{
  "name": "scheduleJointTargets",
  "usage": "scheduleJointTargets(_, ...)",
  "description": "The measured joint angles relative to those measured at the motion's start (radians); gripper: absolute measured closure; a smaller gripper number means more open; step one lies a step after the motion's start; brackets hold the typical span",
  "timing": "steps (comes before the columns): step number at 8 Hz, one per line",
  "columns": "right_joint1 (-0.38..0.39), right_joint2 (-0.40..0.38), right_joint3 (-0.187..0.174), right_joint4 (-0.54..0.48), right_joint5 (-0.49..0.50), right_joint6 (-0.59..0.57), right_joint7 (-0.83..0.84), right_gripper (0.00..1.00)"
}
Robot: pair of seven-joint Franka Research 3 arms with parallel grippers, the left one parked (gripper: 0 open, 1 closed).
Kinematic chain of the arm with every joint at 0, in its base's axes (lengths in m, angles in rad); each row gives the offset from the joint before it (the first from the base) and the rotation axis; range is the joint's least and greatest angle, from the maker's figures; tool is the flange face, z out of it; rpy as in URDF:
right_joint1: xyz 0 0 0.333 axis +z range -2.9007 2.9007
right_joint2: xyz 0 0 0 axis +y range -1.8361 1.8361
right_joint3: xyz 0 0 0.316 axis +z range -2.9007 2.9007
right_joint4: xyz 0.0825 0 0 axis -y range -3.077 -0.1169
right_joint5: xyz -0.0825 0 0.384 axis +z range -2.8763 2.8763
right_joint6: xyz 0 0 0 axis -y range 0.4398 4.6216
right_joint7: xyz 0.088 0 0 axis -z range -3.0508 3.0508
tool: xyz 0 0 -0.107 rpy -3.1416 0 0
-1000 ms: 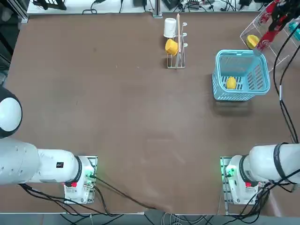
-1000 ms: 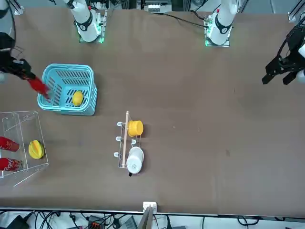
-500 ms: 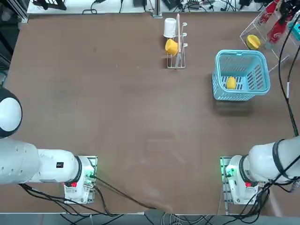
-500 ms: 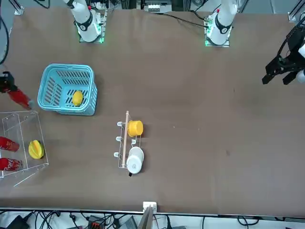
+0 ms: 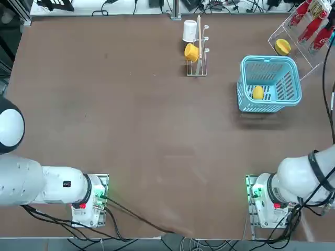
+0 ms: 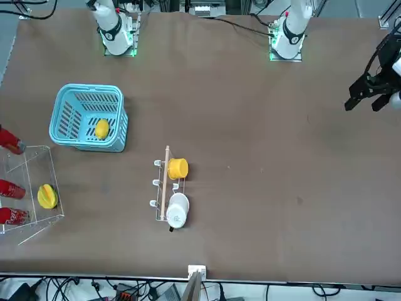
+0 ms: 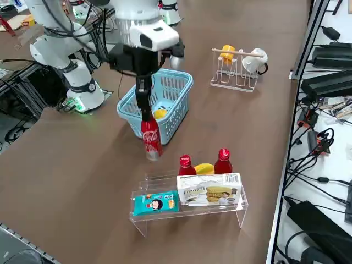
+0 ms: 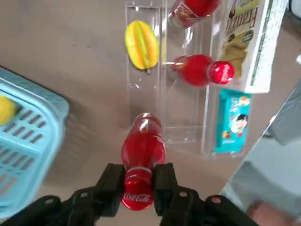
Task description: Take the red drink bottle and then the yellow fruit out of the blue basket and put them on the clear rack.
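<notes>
Right gripper (image 8: pixel 138 183): closed on the cap end of the red drink bottle (image 8: pixel 143 149), clear of the table. Bottle: cap up, base down, long axis steep and roughly in line with the fingers. Position: by the near edge of the clear rack (image 5: pixel 283 51), to the right of the blue basket (image 5: pixel 244 83); exact overlap with that edge, and height above the tiers, not certain.

Coming move, as judged: carry away from the robot's base, over the rack's near edge, to the middle tier. Likely berth: the gap behind the turquoise packet (image 7: pixel 156 203), nearer the robot than the two standing red bottles (image 7: pixel 186 165). Lower upright, base first; avoid clipping a panel or knocking the neighbouring bottle. Right arm already nearest; no handover called for.

Yellow fruit (image 5: pixel 258 92): in the basket, toward its near left corner; awaits its turn. Also on the rack: yellow-orange fruit (image 8: pixel 142 44), along the edge toward the table's middle; white box (image 7: pixel 209 190), on the outer tier beside the packet.
</notes>
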Motion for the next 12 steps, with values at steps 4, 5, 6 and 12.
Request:
scheduleJointTargets(4, -0.084, 0.083, -0.001, 0.054, 0.037, 0.068, -0.230, 0.63)
scheduleJointTargets(5, -0.093, 0.098, -0.001, 0.059, 0.056, 0.081, -0.252, 0.63)
scheduleJointTargets(6, -0.097, 0.113, 0.000, 0.064, 0.065, 0.093, -0.260, 0.63)
scheduleJointTargets(12, -0.118, 0.171, 0.000, 0.077, 0.084, 0.124, -0.273, 0.63)
